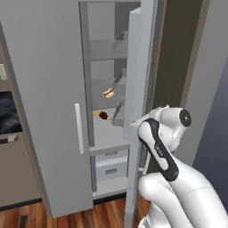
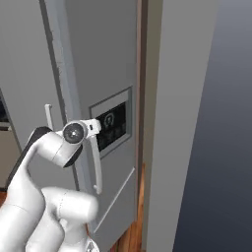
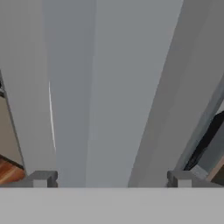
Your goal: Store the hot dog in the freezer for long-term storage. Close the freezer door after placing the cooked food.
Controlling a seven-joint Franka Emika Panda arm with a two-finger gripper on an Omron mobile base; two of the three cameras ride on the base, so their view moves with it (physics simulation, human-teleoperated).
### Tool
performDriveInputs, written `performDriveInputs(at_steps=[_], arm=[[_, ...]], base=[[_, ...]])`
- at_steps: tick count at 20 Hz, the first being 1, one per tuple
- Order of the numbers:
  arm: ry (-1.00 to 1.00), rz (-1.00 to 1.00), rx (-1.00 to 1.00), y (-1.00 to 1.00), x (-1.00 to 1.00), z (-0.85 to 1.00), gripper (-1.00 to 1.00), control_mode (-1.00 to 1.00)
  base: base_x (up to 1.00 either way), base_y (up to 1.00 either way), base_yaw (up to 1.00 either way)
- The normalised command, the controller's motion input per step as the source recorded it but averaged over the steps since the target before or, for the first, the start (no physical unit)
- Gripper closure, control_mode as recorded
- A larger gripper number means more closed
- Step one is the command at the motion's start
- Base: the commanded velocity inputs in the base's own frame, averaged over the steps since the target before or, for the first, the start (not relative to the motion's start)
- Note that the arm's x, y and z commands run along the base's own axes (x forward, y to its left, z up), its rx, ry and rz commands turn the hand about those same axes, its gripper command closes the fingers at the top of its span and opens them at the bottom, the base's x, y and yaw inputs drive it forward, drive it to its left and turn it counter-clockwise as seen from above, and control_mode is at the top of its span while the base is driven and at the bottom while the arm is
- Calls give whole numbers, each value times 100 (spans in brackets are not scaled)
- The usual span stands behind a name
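The hot dog (image 1: 108,93) lies on a grey shelf inside the freezer (image 1: 107,133), a tan bun with a red sausage. The freezer door (image 1: 138,102) stands partly open, edge-on in the left base view. Its outer face (image 2: 103,59) carries a dark dispenser panel (image 2: 112,123) and a slim silver handle (image 2: 96,162). My gripper (image 3: 111,181) is open, fingertips (image 3: 41,179) wide apart with nothing between them. It faces the door's grey surface (image 3: 113,87) at close range, by the handle on the outer side.
A dark red-brown food lump (image 1: 103,115) sits one shelf below the hot dog. Two drawers (image 1: 109,164) fill the freezer's bottom. The plain grey fridge door (image 1: 44,89) is shut on the left, beside an oven (image 1: 9,116). A tall panel (image 2: 197,123) stands right of the door.
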Motion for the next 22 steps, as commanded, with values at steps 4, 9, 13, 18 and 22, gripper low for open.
performDriveInputs(at_steps=[4, 9, 13, 18, 22], arm=[[24, -6, -1, 6, 58, 23, -100, -100], [28, -3, 0, 0, 51, 27, -100, -100], [25, -3, 0, 0, 43, 27, -100, -100], [12, -5, 0, 0, 36, 17, -100, -100], [10, -4, 0, 4, 50, 14, -100, -100]], base=[[0, 0, 0], [0, 0, 0], [0, 0, 0], [0, 0, 0], [0, 0, 0]])
